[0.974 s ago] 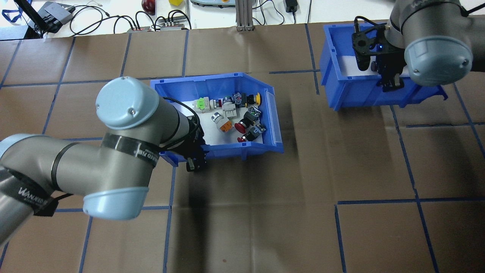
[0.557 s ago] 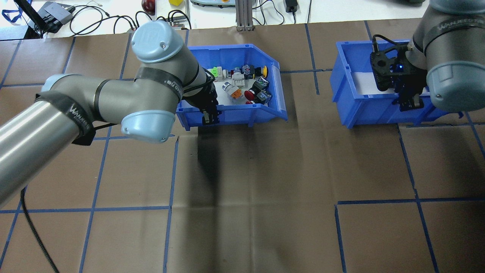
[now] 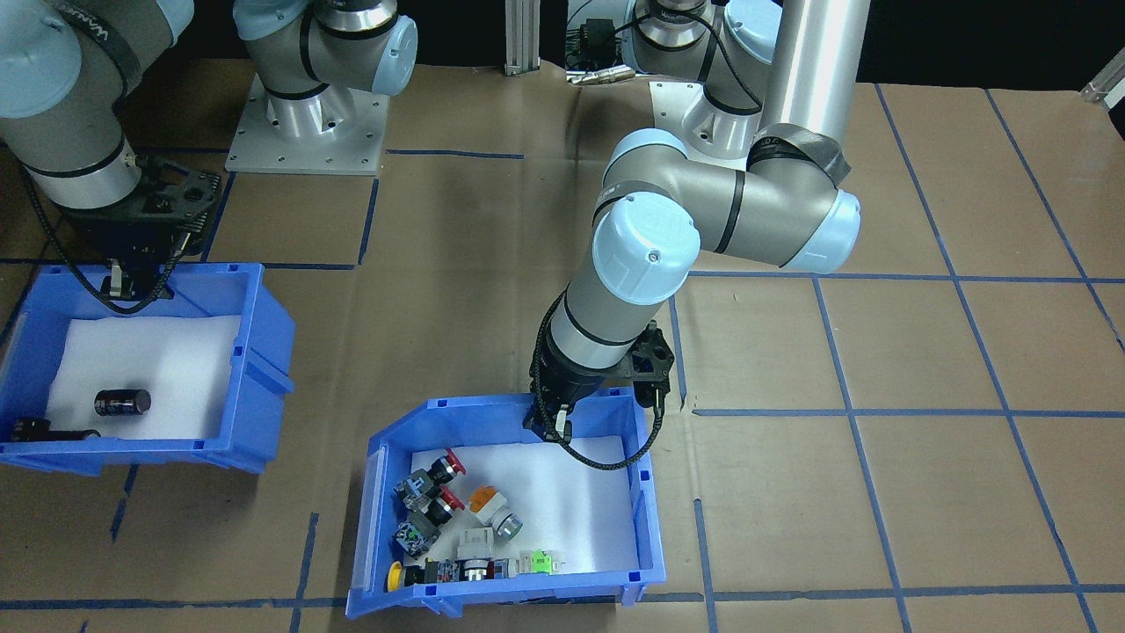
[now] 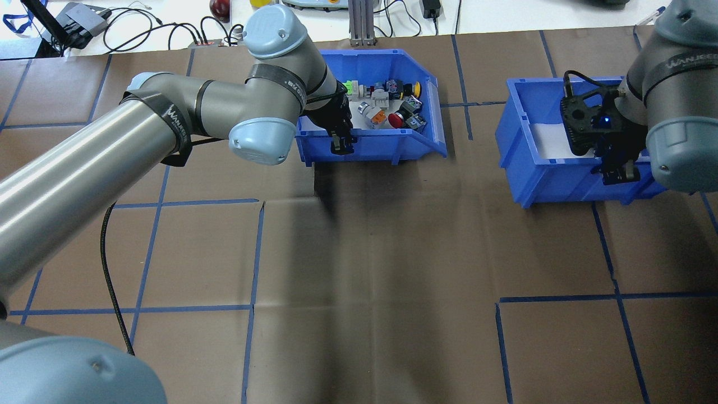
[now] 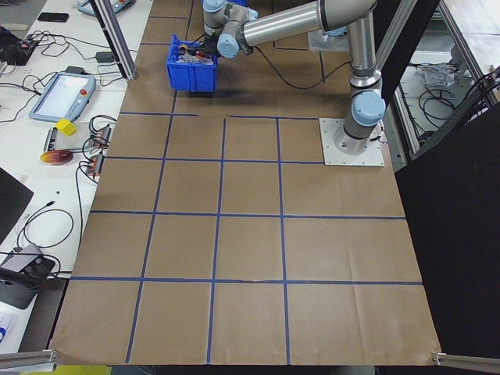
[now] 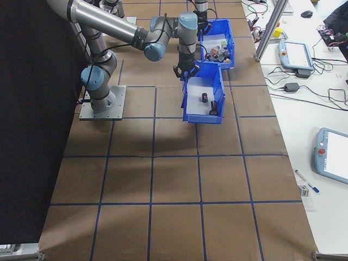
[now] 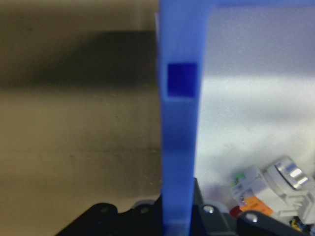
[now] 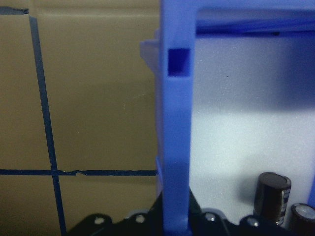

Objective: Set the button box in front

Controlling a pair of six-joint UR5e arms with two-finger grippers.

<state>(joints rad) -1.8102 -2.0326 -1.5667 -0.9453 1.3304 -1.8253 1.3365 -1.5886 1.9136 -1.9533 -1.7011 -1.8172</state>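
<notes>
Two blue bins are held up above the brown table (image 4: 392,280), and the button box (image 4: 374,147) is the one with a white foam floor and a little pile of buttons with red, yellow, orange and green caps lying just past the left gripper (image 4: 342,145), toward the far side of the box. The left gripper is pinched tight on the near wall of the button box, one finger inside and one outside, far out from the robot near the table's far edge. The right gripper (image 4: 617,171) is pinched the same way on the near wall of the other bin (image 4: 538,179), where dark cylinders (image 3: 122,403) lie on white foam.
</notes>
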